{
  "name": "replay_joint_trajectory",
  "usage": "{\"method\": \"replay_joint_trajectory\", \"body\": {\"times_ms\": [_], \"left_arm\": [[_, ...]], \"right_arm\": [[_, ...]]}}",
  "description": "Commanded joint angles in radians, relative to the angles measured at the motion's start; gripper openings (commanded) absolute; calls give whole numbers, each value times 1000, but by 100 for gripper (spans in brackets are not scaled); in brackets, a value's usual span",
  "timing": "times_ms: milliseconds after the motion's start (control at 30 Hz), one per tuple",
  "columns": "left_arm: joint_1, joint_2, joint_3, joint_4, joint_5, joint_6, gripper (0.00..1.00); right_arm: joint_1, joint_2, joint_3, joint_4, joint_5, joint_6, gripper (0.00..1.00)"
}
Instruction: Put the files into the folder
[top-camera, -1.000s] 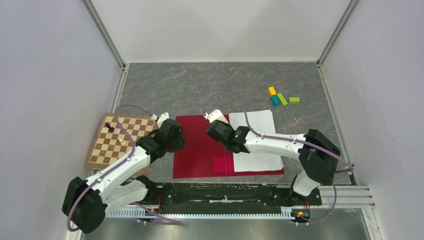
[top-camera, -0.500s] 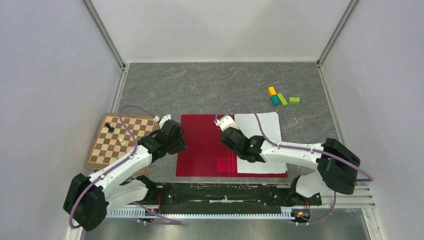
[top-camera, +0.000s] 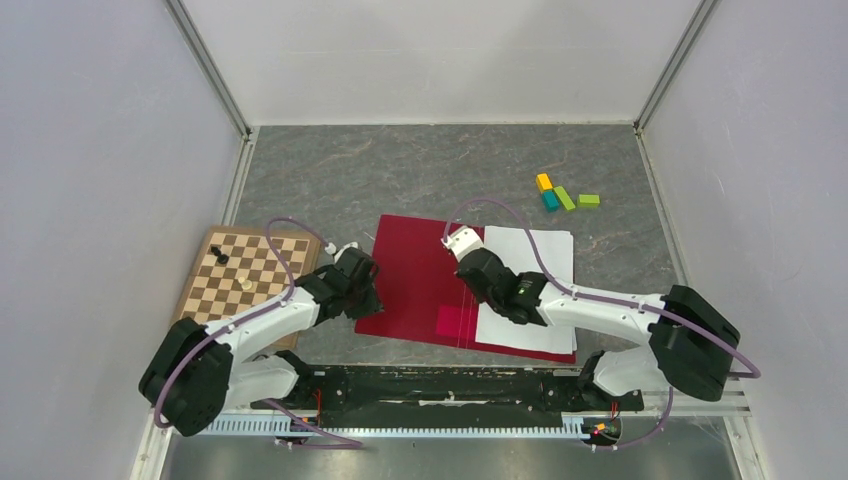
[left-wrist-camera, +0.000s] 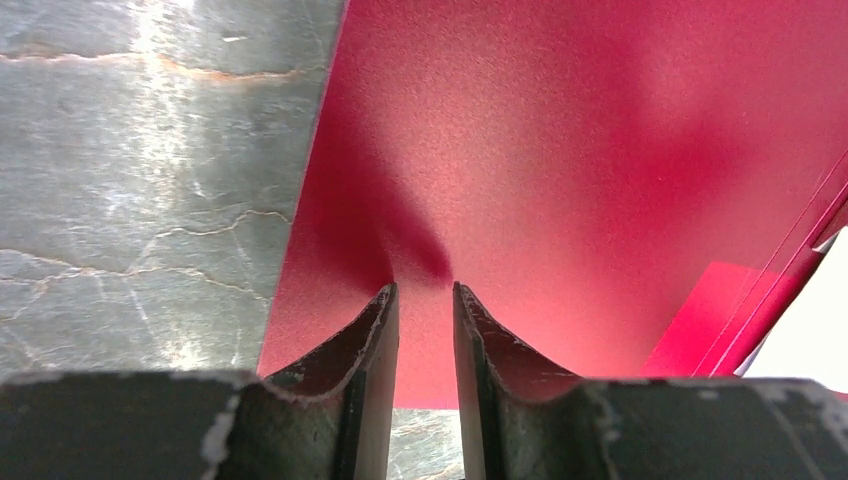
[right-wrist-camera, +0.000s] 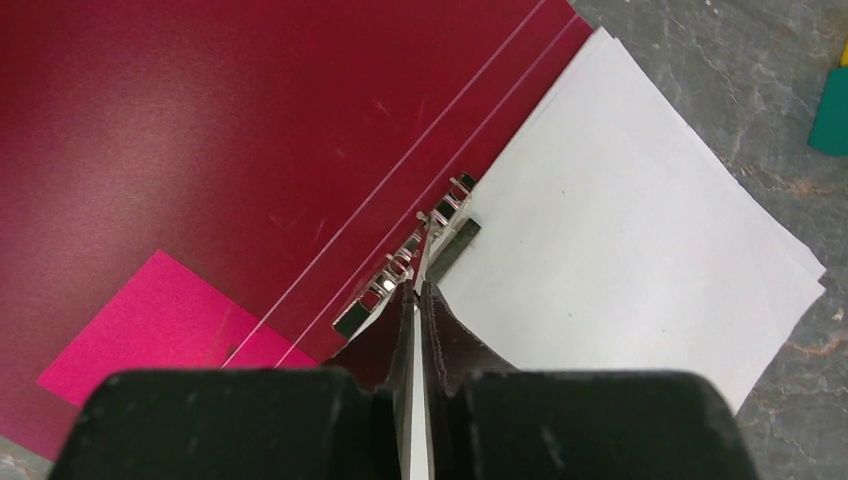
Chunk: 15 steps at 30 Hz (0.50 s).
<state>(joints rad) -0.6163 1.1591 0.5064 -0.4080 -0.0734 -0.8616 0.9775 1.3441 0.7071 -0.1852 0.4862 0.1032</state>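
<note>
The folder (top-camera: 415, 280) lies open and askew at the middle of the table's (top-camera: 400, 170) near edge, with both grippers over it.

Right gripper (right-wrist-camera: 417, 290): the fingers are closed together, with their tips at the metal clip (right-wrist-camera: 400, 268) along the spine. A thin white sliver shows between them; whether a sheet is pinched there cannot be told.

Left gripper (left-wrist-camera: 422, 290): the fingers are parted by a narrow gap and hold nothing. Their tips are over the folder's left leaf, just inside its left edge.

The files (top-camera: 535, 290), a loosely squared stack of white sheets, lie on the right leaf against the clip. A pink square (top-camera: 458, 320) sits on the left leaf beside the spine.

A chessboard (top-camera: 250, 285) lies by the table's left edge. Coloured blocks (top-camera: 563, 195) lie toward the far right corner.
</note>
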Motion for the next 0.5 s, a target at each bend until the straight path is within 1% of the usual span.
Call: {"method": "replay_joint_trajectory", "body": {"times_ms": [0,200,300,467], "left_arm": [[-40,20,-22,70,-27,-39,32],[-124,31,-48,93,-66,-118,29],[-210,49,-51,107,-107,-186,27],[-364,154,-35,161,-157,-314,17]], "right_arm": [[-4,46,53,13,-70,-23,2],[-2,64,74,34,-142,-31,2],[1,65,64,29,-154,-32,2],[2,50,34,7,-102,-22,1]]}}
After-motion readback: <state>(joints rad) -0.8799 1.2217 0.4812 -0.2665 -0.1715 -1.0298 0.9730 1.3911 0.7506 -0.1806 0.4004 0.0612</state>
